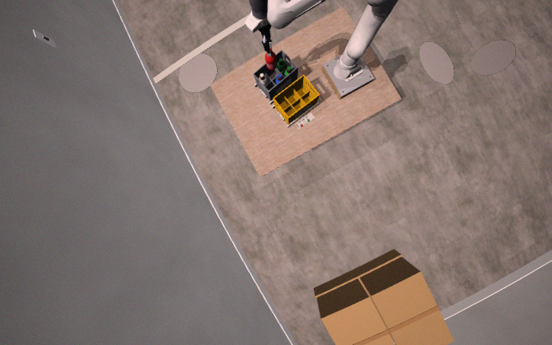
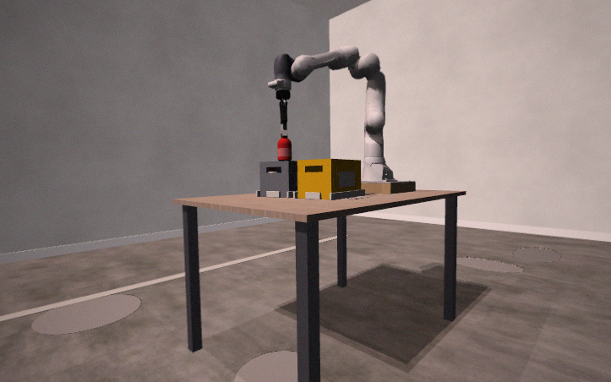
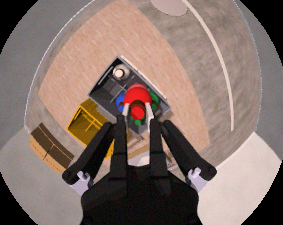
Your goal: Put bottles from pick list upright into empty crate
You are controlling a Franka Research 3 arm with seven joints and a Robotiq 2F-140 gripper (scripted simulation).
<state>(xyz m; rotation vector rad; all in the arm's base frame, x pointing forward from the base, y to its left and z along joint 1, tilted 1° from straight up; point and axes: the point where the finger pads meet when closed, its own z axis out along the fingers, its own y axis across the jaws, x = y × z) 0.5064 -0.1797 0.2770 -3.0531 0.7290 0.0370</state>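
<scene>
Exterior view: shows a red bottle (image 1: 270, 61) (image 2: 284, 150) (image 3: 138, 94) hanging upright above the grey crate (image 1: 265, 88) (image 2: 273, 184) (image 3: 102, 80), by the upper-left edge of the tabletop (image 1: 243, 128) (image 2: 250, 209) (image 3: 76, 59) as seen from above. Gripped at the neck by the gripper (image 1: 269, 53) (image 2: 284, 129) (image 3: 138, 110), fingers mostly closed, with 1 bottle between them. Looks stiff, probably smooth and apt to swing if hurried; best kept pinched at the neck, lifted above the rims, then lowered straight into the yellow crate (image 1: 304, 107) (image 2: 314, 182) (image 3: 86, 105), next inward from that edge. Weight impossible to judge. Too small to read: counts on the pick list (image 1: 305, 120), towards the lower-right edge, though with red and green marks discernible. Partly hidden in the wrist view: 2 green bottles (image 1: 281, 64) (image 3: 154, 99), behind the red.
</scene>
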